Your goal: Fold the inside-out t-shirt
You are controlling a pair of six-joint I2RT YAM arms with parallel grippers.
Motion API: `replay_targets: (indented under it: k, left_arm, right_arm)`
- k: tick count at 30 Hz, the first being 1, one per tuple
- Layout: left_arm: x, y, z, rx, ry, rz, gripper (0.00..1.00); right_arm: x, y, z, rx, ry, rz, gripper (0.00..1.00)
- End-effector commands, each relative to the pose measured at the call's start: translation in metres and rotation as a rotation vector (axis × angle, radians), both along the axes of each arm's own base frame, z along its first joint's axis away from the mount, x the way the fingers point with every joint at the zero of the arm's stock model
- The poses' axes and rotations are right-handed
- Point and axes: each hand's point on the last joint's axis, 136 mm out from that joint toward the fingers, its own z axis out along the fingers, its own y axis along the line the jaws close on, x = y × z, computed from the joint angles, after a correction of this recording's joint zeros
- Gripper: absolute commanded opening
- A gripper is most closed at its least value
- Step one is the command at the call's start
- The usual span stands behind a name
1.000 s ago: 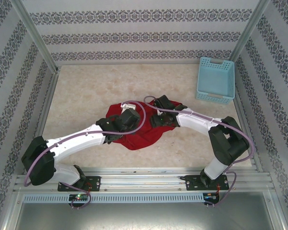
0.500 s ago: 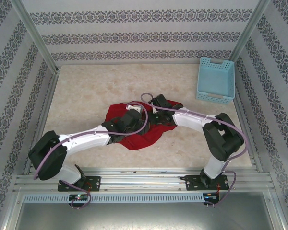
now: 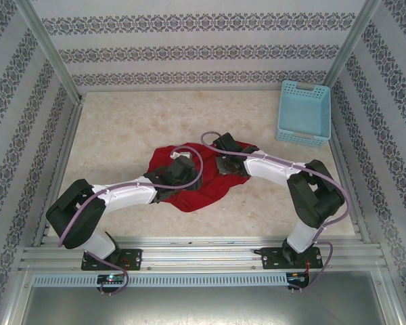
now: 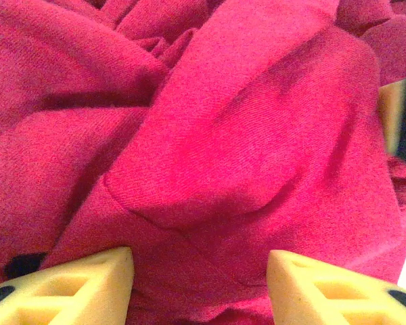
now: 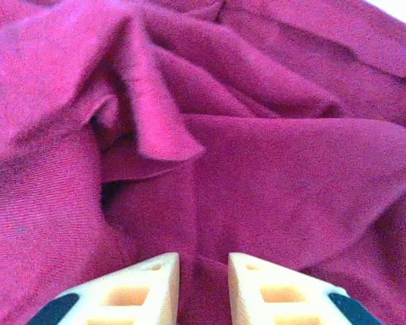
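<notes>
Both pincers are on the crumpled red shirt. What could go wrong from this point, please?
1. The shirt lies bunched in a heap; the right pincer, jaws narrow around a fold, may catch several layers and drag the whole heap.
2. The left pincer stands open with cloth bulging between its jaws; closing here may grab a random bulge, not an edge.
3. Both pincers work close together over the shirt and could collide.

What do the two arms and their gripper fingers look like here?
Left arm and right arm: white shells, black joints and wrist housings, black bases on an aluminium rail. A lilac cable loops along each arm. Left gripper and right gripper have pale yellow wedge-shaped fingers with hollow ribbed cut-outs and black patches near the base.
</notes>
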Motion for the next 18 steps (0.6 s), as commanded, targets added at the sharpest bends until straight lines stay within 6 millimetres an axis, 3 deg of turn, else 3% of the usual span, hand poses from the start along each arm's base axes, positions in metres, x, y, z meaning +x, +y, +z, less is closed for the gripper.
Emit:
replay_targets:
  k: [1, 4, 12, 18]
  left_arm:
    - [0.003, 0.01, -0.005, -0.001, -0.007, 0.042, 0.54]
    - [0.003, 0.011, -0.004, -0.002, -0.008, 0.042, 0.55]
    - [0.003, 0.02, -0.004, 0.011, -0.01, 0.054, 0.54]
    - [0.001, 0.028, -0.008, 0.014, -0.002, 0.067, 0.54]
  right_arm:
    - [-0.004, 0.002, 0.031, 0.072, -0.061, 0.039, 0.29]
    - [-0.011, 0.022, 0.04, 0.159, -0.065, 0.109, 0.29]
    - [-0.012, 0.042, 0.02, 0.209, 0.031, 0.156, 0.2]
    - [-0.008, 0.063, 0.012, 0.285, 0.089, 0.184, 0.34]
